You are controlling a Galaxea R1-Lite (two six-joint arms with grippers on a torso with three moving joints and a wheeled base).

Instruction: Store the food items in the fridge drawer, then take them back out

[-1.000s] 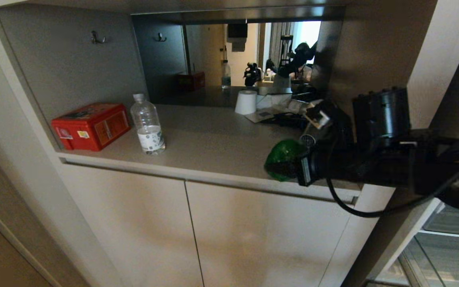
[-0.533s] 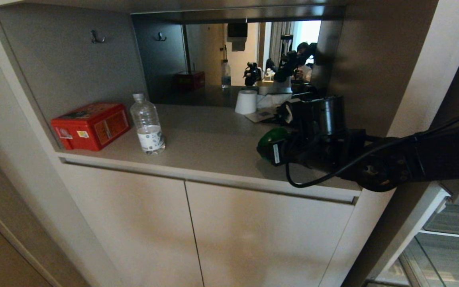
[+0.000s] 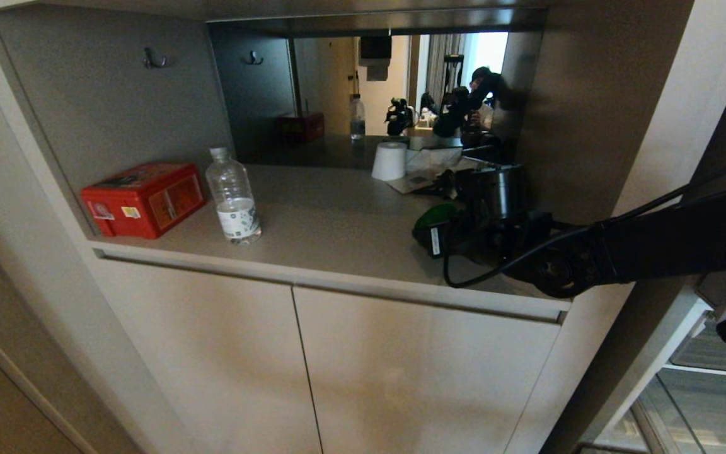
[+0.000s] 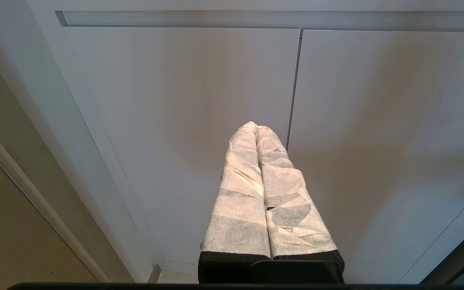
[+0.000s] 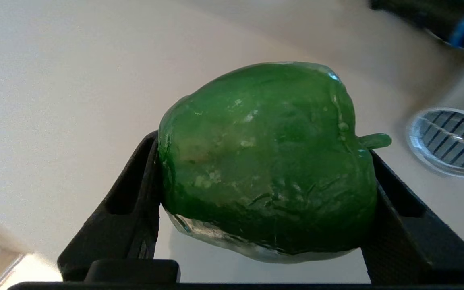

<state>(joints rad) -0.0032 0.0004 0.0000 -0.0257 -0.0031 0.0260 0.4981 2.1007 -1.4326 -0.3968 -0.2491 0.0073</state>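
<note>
A glossy green bell pepper (image 5: 268, 161), one of the food items, is clamped between the black fingers of my right gripper (image 5: 264, 149). In the head view the pepper (image 3: 437, 214) hangs just above the right part of the grey counter (image 3: 331, 227), mostly hidden behind my right gripper (image 3: 433, 228) and wrist. My left gripper (image 4: 255, 128) is parked low in front of the white cabinet doors (image 4: 175, 121), its white-wrapped fingers pressed together with nothing in them. No other food item shows. Clear fridge parts (image 3: 703, 391) show at the lower right; I cannot tell whether the fridge drawer is among them.
On the counter stand a red box (image 3: 144, 198) and a clear water bottle (image 3: 234, 197) at the left, and a white cup (image 3: 389, 161) with papers and dark cables (image 3: 438, 180) at the back right. A mirror backs the niche. A round vent (image 5: 451, 141) lies beside the pepper.
My right arm has carried the pepper from the counter's front edge further back over the counter, and the forearm has dropped lower. The left arm, the box and the bottle have not moved.
</note>
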